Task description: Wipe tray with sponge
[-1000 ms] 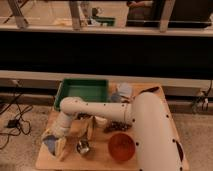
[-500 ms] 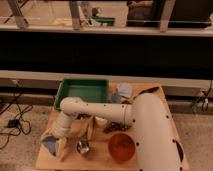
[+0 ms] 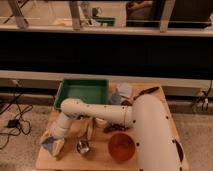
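The dark-green tray [image 3: 82, 92] sits at the back left of the wooden table, and nothing shows inside it. My white arm reaches from the right across the table to the front left corner. My gripper [image 3: 52, 143] is low there, in front of and left of the tray. A small blue-grey pad, the sponge [image 3: 49, 146], lies right at the gripper's tip. I cannot tell whether the gripper holds it.
An orange bowl [image 3: 121, 146] stands at the front middle and a small metal cup [image 3: 83, 146] is left of it. A paler blue squarish object [image 3: 123, 91] and a dark utensil [image 3: 149, 91] lie at the back right. The table edge is just left of the gripper.
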Controlling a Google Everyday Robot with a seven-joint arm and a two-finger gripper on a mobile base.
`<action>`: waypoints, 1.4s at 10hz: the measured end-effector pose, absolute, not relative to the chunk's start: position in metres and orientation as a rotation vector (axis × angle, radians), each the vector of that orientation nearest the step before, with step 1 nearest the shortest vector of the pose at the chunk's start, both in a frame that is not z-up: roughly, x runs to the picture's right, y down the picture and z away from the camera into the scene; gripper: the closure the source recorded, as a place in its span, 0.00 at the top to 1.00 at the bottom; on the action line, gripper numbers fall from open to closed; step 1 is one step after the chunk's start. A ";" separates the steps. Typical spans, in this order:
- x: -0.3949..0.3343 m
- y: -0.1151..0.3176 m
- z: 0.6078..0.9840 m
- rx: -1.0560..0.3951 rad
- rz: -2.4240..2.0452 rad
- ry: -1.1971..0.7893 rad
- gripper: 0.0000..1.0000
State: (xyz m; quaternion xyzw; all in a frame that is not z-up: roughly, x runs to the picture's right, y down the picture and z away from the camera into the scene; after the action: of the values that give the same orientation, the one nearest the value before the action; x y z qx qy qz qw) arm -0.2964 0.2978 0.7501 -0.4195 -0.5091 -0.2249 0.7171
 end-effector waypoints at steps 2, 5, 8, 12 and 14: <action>-0.295 0.297 0.751 -0.917 -0.485 -1.140 0.41; -0.292 0.291 0.746 -0.893 -0.445 -1.182 0.13; -0.292 0.286 0.741 -0.878 -0.437 -1.201 0.09; -0.291 0.286 0.741 -0.877 -0.434 -1.200 0.09; -0.292 0.285 0.741 -0.877 -0.435 -1.201 0.09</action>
State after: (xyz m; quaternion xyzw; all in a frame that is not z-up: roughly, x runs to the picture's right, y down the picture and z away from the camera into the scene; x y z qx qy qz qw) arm -0.2916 0.2854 0.7411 -0.3959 -0.5422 -0.1962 0.7147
